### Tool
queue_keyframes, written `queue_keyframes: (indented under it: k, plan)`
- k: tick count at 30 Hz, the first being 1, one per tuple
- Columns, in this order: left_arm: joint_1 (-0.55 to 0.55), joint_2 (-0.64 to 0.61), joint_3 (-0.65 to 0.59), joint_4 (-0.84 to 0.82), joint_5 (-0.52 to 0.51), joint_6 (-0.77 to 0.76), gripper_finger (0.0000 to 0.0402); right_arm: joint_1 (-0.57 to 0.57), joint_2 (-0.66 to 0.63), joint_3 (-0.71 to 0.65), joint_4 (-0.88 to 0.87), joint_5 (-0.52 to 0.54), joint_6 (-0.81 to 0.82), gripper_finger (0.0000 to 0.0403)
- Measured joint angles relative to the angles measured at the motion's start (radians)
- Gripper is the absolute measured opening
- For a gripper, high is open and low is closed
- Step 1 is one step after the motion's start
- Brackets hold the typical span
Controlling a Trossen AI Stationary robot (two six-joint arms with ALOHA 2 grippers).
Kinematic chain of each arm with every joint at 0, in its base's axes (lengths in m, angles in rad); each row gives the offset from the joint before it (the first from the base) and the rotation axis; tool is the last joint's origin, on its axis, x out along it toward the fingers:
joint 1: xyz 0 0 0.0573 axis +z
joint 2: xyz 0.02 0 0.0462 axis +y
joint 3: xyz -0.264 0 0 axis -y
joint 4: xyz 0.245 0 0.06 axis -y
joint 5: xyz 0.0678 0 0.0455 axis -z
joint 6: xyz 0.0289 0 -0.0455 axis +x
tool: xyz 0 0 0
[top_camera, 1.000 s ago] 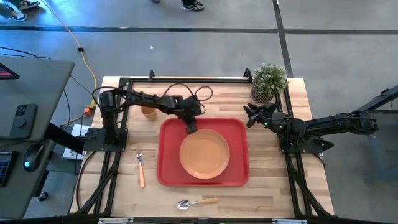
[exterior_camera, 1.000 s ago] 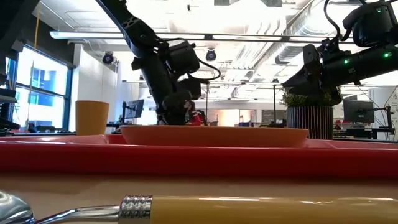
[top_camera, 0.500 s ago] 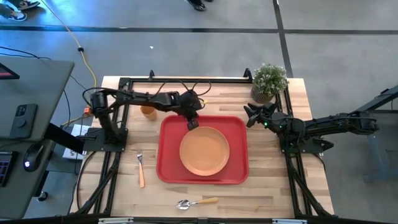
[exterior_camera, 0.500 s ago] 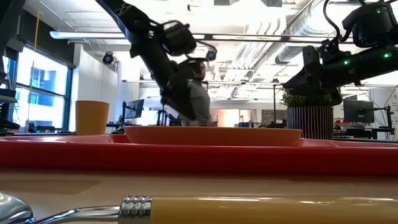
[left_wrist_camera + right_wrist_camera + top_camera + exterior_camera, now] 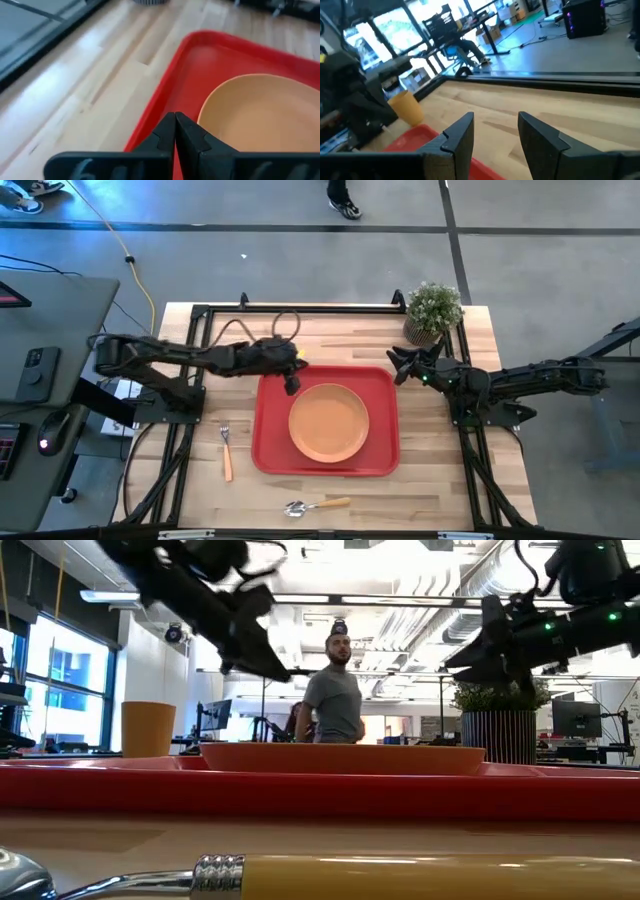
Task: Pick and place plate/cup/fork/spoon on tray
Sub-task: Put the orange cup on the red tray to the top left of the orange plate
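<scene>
Three items are waiting off the tray (image 5: 270,460), and with the plate (image 5: 328,423) lying on it, the clenched, empty left pincer (image 5: 291,385), hovering at the plate's ten o'clock, is well clear of the nearby cup (image 5: 148,729).

no readable text, labels, brands, numbers or signs anywhere. Embossed marks on the dark plastic body of the left gripper (image 5: 175,131), lower left of the left wrist frame, too blurred to make out. Monitor screens in the room behind, low frame, show nothing legible.
</scene>
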Motion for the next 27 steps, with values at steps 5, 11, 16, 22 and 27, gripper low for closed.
queue_keyframes:
  k: [5,11,16,22,27]
  plan:
    - [-0.043,-0.131,-0.076,0.005,-0.073,-0.018,0.0000,0.029,0.109,0.070,-0.011,-0.010,-0.001,0.0144]
    - [-0.076,-0.229,-0.137,-0.007,-0.193,-0.045,0.0001,0.034,0.274,0.164,-0.012,-0.015,-0.005,0.0144]
    - [-0.100,-0.310,-0.173,-0.007,-0.248,-0.054,0.0001,0.035,0.398,0.253,-0.013,-0.080,-0.026,0.0144]
    - [-0.110,-0.416,-0.206,-0.049,-0.276,-0.062,0.0016,0.058,0.522,0.369,-0.031,-0.146,-0.057,0.0144]
    - [-0.110,-0.486,-0.218,-0.112,-0.314,-0.064,0.0043,0.081,0.612,0.467,-0.082,-0.150,-0.097,0.0144]
